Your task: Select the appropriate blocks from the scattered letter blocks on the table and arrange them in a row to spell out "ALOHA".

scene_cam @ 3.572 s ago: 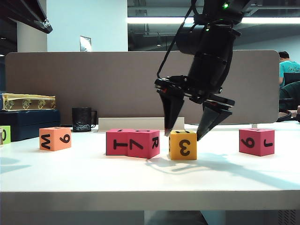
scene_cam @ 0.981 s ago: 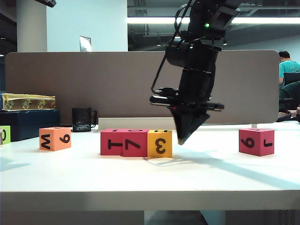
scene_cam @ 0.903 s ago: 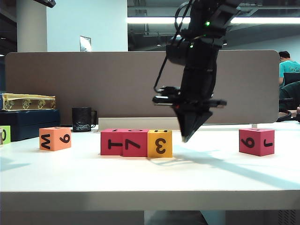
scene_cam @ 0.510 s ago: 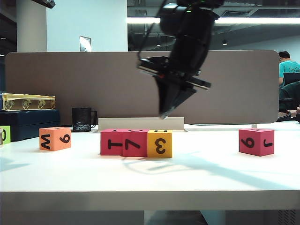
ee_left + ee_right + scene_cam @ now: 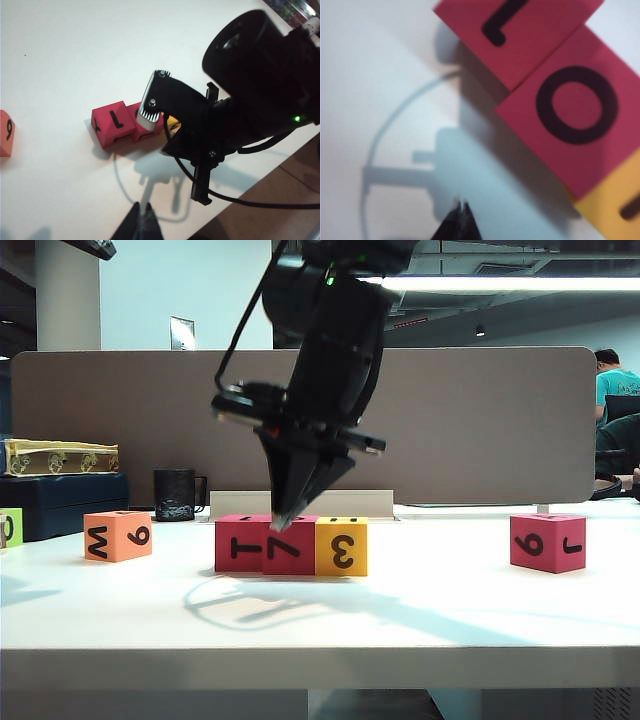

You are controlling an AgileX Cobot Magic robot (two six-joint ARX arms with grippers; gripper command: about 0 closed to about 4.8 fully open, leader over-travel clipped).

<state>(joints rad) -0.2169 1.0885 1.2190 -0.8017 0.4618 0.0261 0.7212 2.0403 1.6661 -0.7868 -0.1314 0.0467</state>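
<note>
On the white table [image 5: 450,610] three blocks touch in a row: a pink block [image 5: 240,543] showing T, a pink block [image 5: 291,546] showing 7 and a yellow block [image 5: 341,546] showing 3. From the right wrist view their tops read L [image 5: 520,35] and O [image 5: 575,110], with the yellow block [image 5: 615,210] beside them. An orange block [image 5: 118,536] stands to the left and another pink block [image 5: 547,541] far right. My right gripper [image 5: 283,524] [image 5: 462,204] is shut and empty, with its tip just in front of the pink pair. My left gripper [image 5: 141,207] is shut and empty, well back from the row.
A lime-green cube [image 5: 10,527] sits at the left edge. A black mug [image 5: 177,494] and a stack of boxes [image 5: 60,485] stand before the grey-brown divider panel [image 5: 150,420]. In the left wrist view the right arm [image 5: 240,105] covers part of the row, near the table's edge.
My right gripper, open around the separate yellow block earlier, is shut; over the last second it rose and swung left, then came down at the pink pair. The yellow block now touches the pink pair, which has shifted slightly left.
</note>
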